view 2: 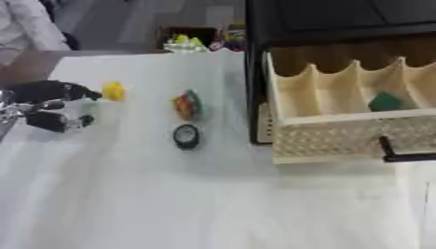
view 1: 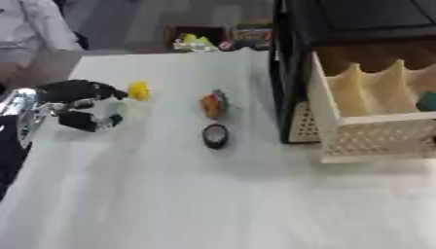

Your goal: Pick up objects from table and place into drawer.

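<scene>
My left hand comes in from the left edge, open, with its fingertips just short of a small yellow object and its thumb lower down. An orange and multicoloured round object lies mid-table. A black round object with a pale middle lies just in front of it. The cream drawer stands pulled out of the black cabinet on the right. It has several compartments, and a green object lies in one on the right.
A dark box of colourful items stands at the table's far edge. A thin black bar shows on the drawer's front. A person in white sits at the far left, touching nothing.
</scene>
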`<state>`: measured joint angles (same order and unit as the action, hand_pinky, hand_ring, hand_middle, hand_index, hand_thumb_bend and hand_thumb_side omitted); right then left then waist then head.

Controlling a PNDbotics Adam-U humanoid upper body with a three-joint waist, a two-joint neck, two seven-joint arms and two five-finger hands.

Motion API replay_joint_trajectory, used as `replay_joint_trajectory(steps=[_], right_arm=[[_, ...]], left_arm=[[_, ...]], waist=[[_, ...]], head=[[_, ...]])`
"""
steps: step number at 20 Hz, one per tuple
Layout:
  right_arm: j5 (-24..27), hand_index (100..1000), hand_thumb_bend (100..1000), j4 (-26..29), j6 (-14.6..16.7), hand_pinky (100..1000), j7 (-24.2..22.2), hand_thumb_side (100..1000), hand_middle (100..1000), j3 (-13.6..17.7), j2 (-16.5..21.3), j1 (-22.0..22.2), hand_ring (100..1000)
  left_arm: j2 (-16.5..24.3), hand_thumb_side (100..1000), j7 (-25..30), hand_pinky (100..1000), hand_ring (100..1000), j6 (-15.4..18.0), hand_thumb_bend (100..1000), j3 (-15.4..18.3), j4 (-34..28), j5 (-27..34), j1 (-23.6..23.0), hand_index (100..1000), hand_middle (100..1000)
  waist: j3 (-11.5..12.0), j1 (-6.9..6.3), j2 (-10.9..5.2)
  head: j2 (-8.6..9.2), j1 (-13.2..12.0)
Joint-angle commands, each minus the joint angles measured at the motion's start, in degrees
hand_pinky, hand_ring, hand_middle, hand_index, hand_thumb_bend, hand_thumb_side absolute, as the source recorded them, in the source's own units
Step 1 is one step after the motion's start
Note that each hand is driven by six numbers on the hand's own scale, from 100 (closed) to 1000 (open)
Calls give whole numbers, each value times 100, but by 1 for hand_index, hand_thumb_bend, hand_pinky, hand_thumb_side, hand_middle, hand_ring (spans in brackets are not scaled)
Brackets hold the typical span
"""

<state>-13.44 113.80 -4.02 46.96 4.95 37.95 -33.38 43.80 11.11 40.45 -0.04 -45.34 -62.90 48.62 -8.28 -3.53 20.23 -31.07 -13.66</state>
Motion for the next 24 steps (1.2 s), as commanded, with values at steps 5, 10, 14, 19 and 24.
replay_joint_trajectory(steps=[5,10,14,19,24], right_arm=[[79,671,126,79,0,233,8,618,507,79,74,-41,467],[104,669,130,79,5,228,0,620,506,84,73,-48,465],[116,667,137,79,14,224,-7,623,505,81,81,-71,464],[125,664,133,79,9,218,5,622,503,95,88,-63,462],[140,661,125,79,3,217,27,618,501,102,91,-43,461]], left_arm=[[277,1000,-281,797,902,-108,194,105,29,-175,97,1000,828],[286,1000,-479,798,900,-222,194,140,65,-354,110,1000,806],[277,1000,-582,797,899,-281,193,160,154,-497,130,1000,802],[257,1000,-583,797,899,-274,201,167,226,-598,141,1000,805],[248,1000,-515,806,902,-253,224,152,258,-730,153,1000,814]], waist=[[5,10,-86],[-30,-7,-45],[-59,-20,0],[-70,-23,50],[-50,-17,70]], head=[[143,11],[208,-21],[260,-51],[292,-74],[266,-80]])
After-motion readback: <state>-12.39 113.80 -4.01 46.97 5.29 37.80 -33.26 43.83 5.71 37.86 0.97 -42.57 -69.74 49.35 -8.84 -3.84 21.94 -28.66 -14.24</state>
